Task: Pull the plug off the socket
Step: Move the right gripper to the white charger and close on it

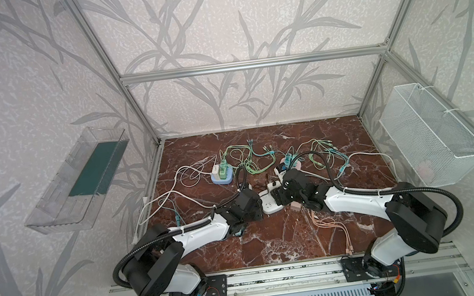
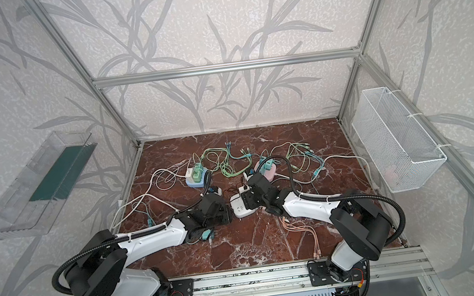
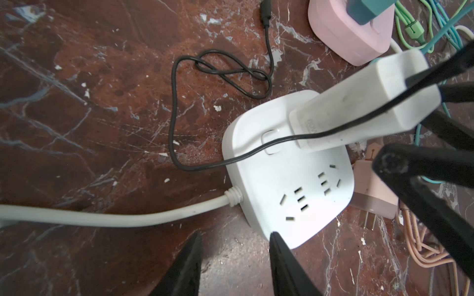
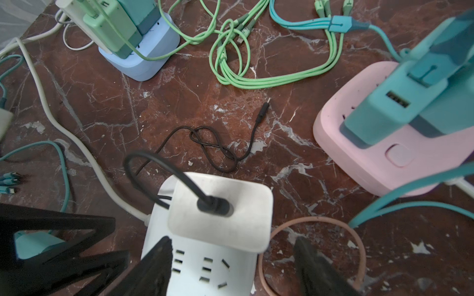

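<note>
The white socket [image 1: 270,204] [image 3: 295,184] lies mid-table, with a thick white cord leading off it. In its far end stands the white plug [image 3: 359,102] [image 4: 220,212], trailing a thin black cable [image 4: 213,146]. My right gripper [image 4: 232,243] is open and comes down over the plug. Its fingers [image 3: 423,176] stand on either side of the plug body with gaps showing. My left gripper [image 3: 236,235] is open with mostly bare table between its fingers. One of its fingertips [image 3: 275,237] rests at the socket's near corner.
A blue socket [image 1: 222,176] [image 4: 143,59] with green chargers and a pink socket [image 3: 351,33] [image 4: 384,153] with a teal charger stand behind, amid green and teal cables. A loose pink plug [image 3: 372,202] and peach cable [image 1: 328,223] lie beside the white socket. A wire basket [image 1: 431,137] hangs right.
</note>
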`<state>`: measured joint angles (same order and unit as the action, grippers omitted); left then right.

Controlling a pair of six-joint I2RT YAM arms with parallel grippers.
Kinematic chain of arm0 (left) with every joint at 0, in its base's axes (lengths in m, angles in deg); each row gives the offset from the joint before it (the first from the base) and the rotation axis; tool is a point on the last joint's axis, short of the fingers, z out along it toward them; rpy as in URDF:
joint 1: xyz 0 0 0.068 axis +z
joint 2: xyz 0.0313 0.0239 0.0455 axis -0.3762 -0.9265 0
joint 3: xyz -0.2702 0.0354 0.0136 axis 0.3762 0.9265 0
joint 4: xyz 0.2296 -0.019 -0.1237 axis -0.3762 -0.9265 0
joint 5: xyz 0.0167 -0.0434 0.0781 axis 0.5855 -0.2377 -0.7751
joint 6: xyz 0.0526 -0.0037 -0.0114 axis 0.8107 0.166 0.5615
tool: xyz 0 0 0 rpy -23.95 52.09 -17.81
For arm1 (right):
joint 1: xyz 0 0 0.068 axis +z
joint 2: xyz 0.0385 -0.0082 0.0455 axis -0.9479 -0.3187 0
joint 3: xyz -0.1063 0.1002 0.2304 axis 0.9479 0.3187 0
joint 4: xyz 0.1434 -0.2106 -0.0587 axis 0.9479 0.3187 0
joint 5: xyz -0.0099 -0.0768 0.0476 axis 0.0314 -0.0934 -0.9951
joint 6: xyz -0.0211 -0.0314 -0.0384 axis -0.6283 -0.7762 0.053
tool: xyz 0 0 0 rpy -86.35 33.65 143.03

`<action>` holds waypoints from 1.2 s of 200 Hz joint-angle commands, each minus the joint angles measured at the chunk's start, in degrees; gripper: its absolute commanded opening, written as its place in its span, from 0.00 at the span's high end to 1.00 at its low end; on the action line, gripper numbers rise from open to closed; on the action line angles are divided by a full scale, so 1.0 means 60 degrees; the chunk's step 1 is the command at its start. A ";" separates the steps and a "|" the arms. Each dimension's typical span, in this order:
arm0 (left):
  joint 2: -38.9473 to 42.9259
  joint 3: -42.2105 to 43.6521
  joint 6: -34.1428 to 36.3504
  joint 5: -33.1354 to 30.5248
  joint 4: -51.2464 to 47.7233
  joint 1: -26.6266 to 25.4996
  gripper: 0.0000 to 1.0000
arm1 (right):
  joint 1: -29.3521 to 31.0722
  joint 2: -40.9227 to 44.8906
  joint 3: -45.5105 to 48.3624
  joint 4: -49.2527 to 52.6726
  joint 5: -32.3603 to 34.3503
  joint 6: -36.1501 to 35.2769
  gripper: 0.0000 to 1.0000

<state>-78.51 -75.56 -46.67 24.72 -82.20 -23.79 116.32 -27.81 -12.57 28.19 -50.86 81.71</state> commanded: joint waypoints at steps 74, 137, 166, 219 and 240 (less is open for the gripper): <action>0.0054 0.0139 -0.0114 -0.0058 0.0244 0.0047 0.55 | 0.0096 -0.0510 -0.0602 0.0078 0.0483 -0.0353 0.26; -0.0019 0.0196 -0.0128 -0.0018 0.0341 0.0054 0.55 | 0.0160 -0.0756 -0.0904 0.0292 0.0761 -0.0319 0.25; -0.0064 0.0192 -0.0128 -0.0009 0.0391 0.0064 0.55 | 0.0190 -0.0902 -0.1124 0.0482 0.0801 -0.0299 0.26; -0.0077 0.0235 -0.0125 0.0022 0.0455 0.0075 0.55 | 0.0345 -0.1154 -0.1475 0.0911 0.1267 -0.0321 0.28; -0.0077 0.0242 -0.0128 0.0021 0.0471 0.0074 0.55 | 0.0373 -0.1318 -0.1648 0.1067 0.1341 -0.0328 0.28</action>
<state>-78.70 -74.55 -46.71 25.26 -80.08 -23.57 118.16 -34.43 -20.13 32.41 -44.93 80.40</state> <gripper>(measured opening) 0.454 0.722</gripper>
